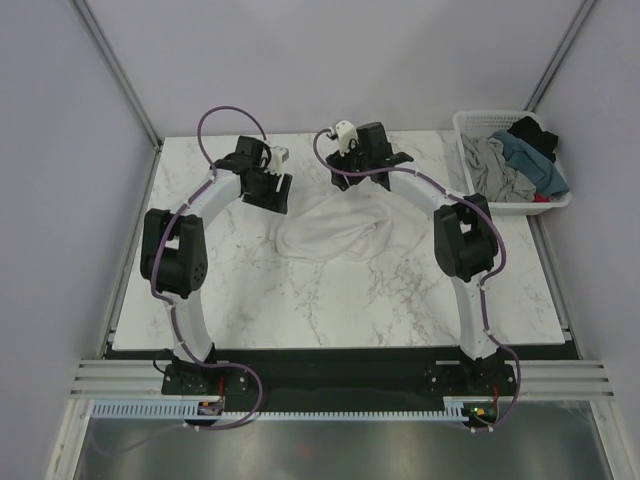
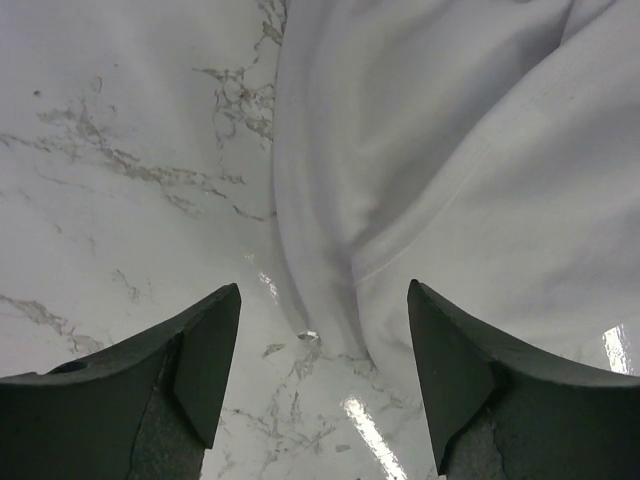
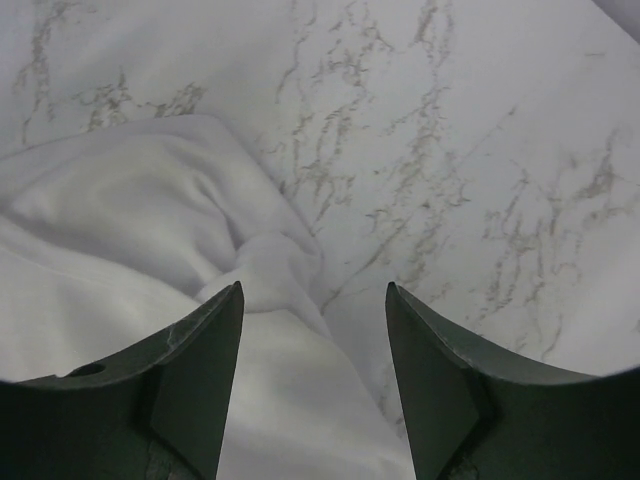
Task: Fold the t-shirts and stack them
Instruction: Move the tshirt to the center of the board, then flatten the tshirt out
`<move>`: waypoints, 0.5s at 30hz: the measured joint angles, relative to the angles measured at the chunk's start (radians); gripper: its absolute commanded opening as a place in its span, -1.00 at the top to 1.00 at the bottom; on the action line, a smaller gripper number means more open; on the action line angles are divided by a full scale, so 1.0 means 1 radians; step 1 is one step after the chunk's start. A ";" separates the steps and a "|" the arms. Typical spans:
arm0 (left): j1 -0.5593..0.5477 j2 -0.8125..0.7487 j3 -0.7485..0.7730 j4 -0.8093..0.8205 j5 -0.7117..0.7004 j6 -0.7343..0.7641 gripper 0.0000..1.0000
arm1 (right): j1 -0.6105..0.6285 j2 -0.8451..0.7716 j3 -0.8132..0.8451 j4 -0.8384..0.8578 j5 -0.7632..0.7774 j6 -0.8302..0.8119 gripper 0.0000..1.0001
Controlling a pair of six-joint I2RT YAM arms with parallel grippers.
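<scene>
Sitting in the basket (image 1: pixel 463 122), off to the right of the right gripper (image 3: pixel 314 292), are a grey t-shirt (image 1: pixel 490 172), a teal-blue t-shirt (image 1: pixel 535 160) and a black t-shirt (image 1: pixel 530 130). Both claws gape wide, gripping nothing. The white t-shirt (image 1: pixel 330 232) lies bunched just below the right gripper and the left gripper (image 2: pixel 323 298).

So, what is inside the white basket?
The basket holds a grey shirt, a blue shirt and a black shirt, crumpled together. A bit of something red shows underneath them.
</scene>
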 measured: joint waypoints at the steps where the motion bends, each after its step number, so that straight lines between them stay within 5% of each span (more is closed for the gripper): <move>1: -0.003 0.014 0.015 0.000 0.003 0.000 -0.53 | -0.015 0.004 0.006 -0.002 0.003 0.000 -0.31; 15: -0.016 0.163 0.178 -0.007 0.000 0.000 -0.58 | -0.029 0.042 0.014 -0.125 -0.121 0.016 -0.24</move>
